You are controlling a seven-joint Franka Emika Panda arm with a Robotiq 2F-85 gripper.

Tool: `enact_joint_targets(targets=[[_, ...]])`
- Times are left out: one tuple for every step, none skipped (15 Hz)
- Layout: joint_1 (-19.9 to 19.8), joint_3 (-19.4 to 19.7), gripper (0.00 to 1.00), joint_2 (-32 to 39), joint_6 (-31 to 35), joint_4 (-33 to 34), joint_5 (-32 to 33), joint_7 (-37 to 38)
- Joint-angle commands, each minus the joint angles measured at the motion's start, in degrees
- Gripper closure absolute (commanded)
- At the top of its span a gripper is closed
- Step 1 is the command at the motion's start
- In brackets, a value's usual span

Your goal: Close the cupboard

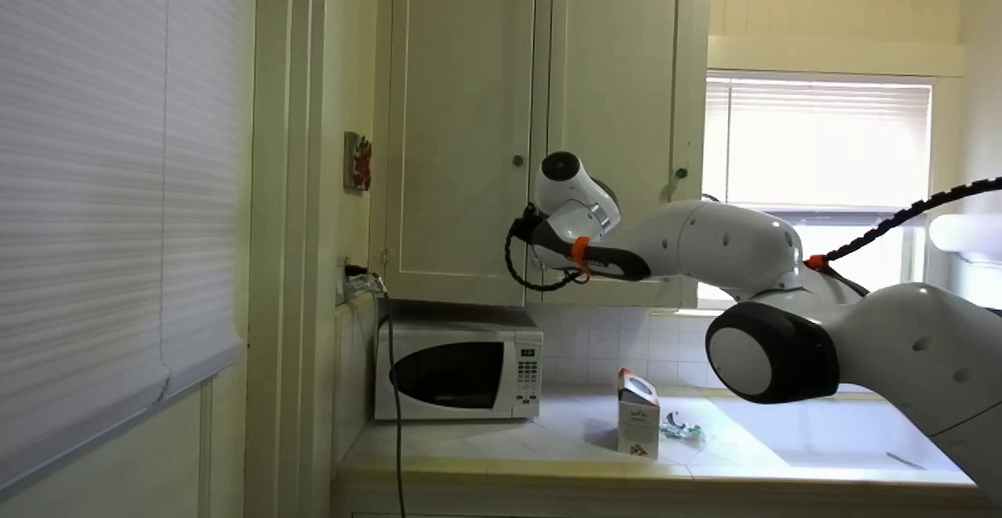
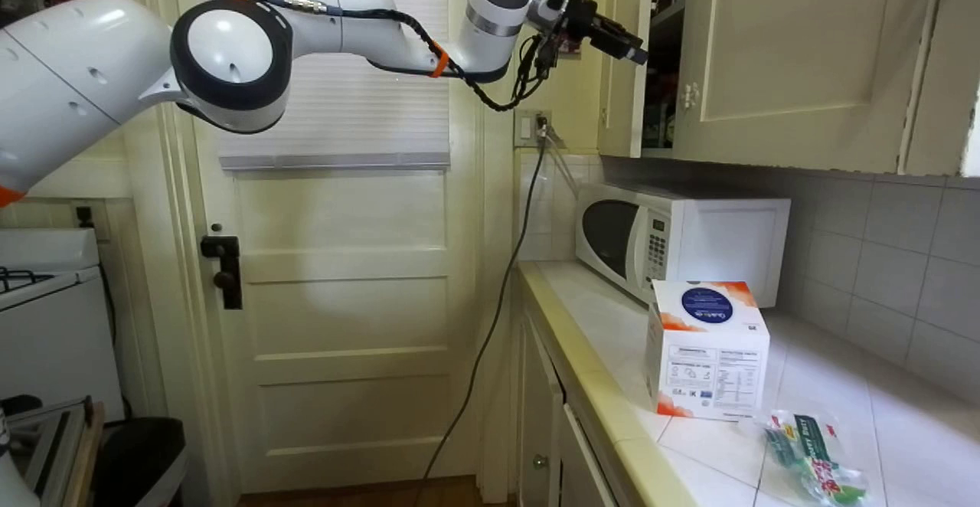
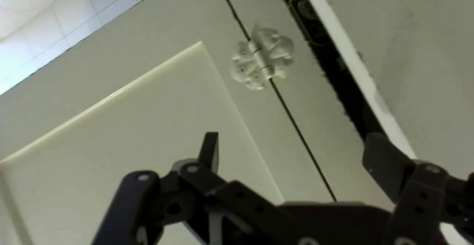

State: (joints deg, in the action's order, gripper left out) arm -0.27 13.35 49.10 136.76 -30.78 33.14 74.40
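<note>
The cream-white cupboard's door (image 1: 462, 127) hangs on the wall above the microwave and stands ajar. In an exterior view the same door (image 2: 622, 78) swings out from the frame, with a dark interior (image 2: 664, 86) and part of a shelf showing behind it. My gripper (image 2: 637, 51) points toward that opening. In the wrist view my gripper (image 3: 292, 141) is open with nothing between its fingers. There the right finger (image 3: 385, 160) overlaps the dark gap beside the door's edge (image 3: 355, 67). Whether it touches the door I cannot tell.
Adjoining the cupboard is a matching cabinet section (image 2: 796, 55), its hinge (image 3: 263, 58) visible up close. Beneath stand a white microwave (image 1: 458, 369) and a white-orange box (image 2: 712, 369) on the counter. A plastic bag (image 2: 815, 453) lies near the box. A cable (image 2: 498, 315) hangs from the wall outlet.
</note>
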Motion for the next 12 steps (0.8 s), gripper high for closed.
enact_joint_targets(targets=[[3.66,6.02,0.00,0.76,-10.97,1.64,4.78,5.78],[4.69,7.18,0.00,0.69,-13.98,1.57,5.80,5.98],[5.82,8.59,0.00,0.80,-16.45,1.63,7.16,6.58],[7.00,9.76,0.00,0.89,-17.99,1.65,8.47,7.05],[8.25,10.71,0.00,0.82,-18.87,1.46,9.84,6.90],[9.42,11.44,0.00,0.59,-19.05,1.27,11.11,6.41],[9.26,9.73,0.00,-0.02,-15.35,0.48,10.20,3.37],[8.55,7.19,0.00,-0.84,-10.77,-0.27,8.12,0.12],[8.29,6.00,0.00,-0.98,-8.33,-0.51,7.13,-0.74],[7.76,4.52,0.00,-1.42,-5.39,-0.67,6.28,-2.65],[6.82,3.02,0.00,-1.50,-1.85,-1.07,5.46,-4.13],[5.84,1.44,0.00,-1.92,1.29,-1.39,4.41,-6.30]])
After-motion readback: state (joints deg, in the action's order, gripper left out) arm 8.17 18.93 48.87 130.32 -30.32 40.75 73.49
